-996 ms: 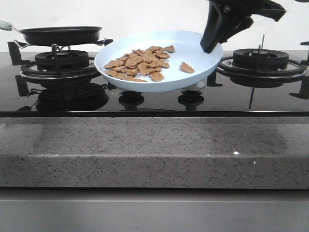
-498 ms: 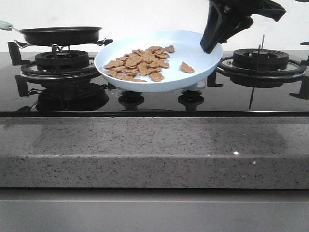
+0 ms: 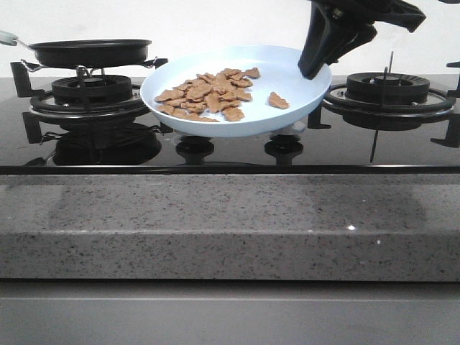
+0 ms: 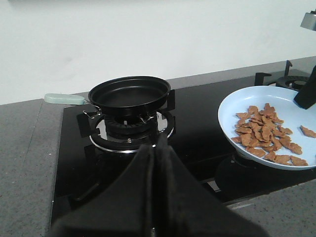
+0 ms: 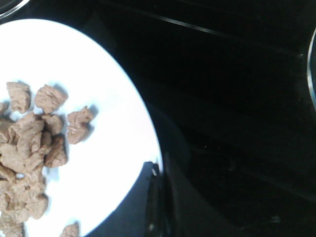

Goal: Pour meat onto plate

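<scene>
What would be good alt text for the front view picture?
A pale-blue plate of meat is held tilted above a black stove by the right gripper on its rim. An empty black frying pan sits on the left burner.

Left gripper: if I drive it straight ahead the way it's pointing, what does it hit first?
Most likely the black frying pan on the burner grate, which sits directly beyond the shut left gripper. Depth is unclear; the grate below could come first.
</scene>
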Available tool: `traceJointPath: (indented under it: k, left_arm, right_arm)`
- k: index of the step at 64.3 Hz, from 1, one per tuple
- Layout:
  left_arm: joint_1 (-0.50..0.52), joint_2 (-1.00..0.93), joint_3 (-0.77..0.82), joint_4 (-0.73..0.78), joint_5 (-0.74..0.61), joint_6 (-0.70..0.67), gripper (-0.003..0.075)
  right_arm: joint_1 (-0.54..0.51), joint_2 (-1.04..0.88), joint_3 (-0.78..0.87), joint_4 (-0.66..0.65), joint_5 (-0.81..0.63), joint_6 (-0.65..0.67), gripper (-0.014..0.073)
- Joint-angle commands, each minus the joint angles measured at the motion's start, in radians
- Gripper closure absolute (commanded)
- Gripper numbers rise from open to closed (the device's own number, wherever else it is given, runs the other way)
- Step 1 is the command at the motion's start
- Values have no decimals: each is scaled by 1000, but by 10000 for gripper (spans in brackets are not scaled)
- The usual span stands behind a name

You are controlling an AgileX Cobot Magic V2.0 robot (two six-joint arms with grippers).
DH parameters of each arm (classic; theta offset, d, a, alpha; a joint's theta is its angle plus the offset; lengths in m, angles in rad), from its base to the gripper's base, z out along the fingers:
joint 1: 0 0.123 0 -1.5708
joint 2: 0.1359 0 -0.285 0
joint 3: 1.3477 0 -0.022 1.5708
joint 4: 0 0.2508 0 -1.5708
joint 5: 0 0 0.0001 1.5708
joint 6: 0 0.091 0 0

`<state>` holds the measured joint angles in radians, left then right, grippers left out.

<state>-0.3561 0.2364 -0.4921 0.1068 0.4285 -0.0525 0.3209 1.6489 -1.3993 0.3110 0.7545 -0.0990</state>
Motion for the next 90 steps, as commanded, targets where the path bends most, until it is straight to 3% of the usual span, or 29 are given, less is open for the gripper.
traceJointPath:
  k: [1, 20, 33, 57, 76, 82, 90]
  left_arm:
    - [-9, 10, -25, 4, -93, -10, 741]
    - [-9, 10, -25, 4, -93, -10, 741]
    - [-9, 10, -25, 4, -93, -10, 741]
    - [-9, 10, -25, 4, -93, -10, 741]
    - [-9, 10, -25, 4, -93, -10, 741]
    - [-9, 10, -25, 4, -93, -10, 741]
    - [-9, 10, -25, 4, -93, -10, 741]
  right_arm:
    - [-2, -53, -24, 16, -52, -8, 654]
    - [-2, -53, -26, 26, -64, -5, 654]
    - [-48, -41, -97, 130, -51, 21, 654]
    - [-133, 162, -343, 163, -32, 21, 654]
    - [-142, 279, -379, 167, 11, 21, 652]
    - [-142, 286, -379, 163, 27, 21, 631]
    - [-145, 286, -379, 145, 47, 21, 532]
